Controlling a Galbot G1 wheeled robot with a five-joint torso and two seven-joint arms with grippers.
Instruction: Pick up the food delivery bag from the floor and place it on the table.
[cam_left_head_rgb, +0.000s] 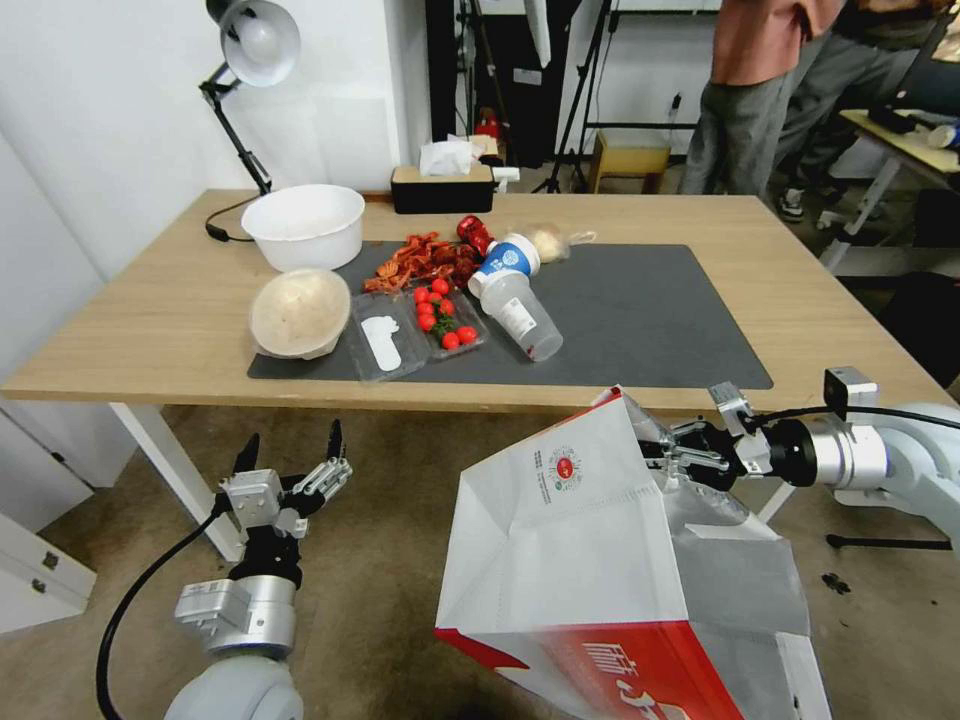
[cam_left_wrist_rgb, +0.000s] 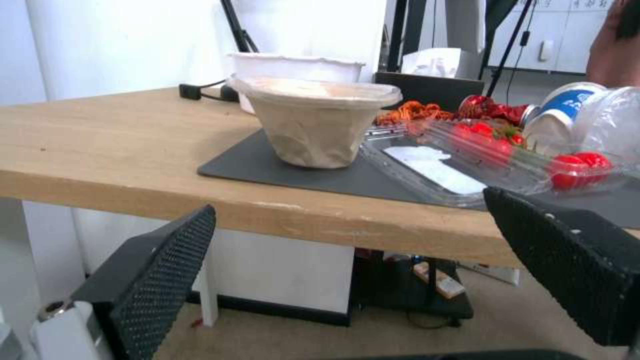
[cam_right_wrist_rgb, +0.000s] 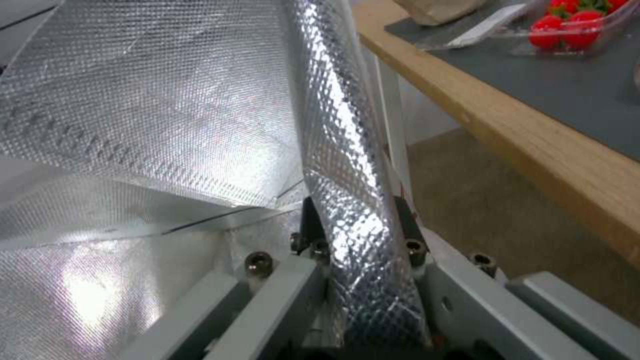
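**Even room light, glare on the foil**

The room was evenly and brightly lit, shadows soft; a dim patch lay on the floor (cam_left_head_rgb: 400, 560) under the table (cam_left_head_rgb: 150, 330). The desk lamp (cam_left_head_rgb: 255, 40) gave no visible beam. From the head, straight edges bowed toward the corners. The bag (cam_right_wrist_rgb: 167, 115) foil threw white glare at the right wrist, nearest folds blurred. The left wrist's near pads (cam_left_wrist_rgb: 167, 270) were soft, the tomatoes (cam_left_wrist_rgb: 573, 165) hazy.
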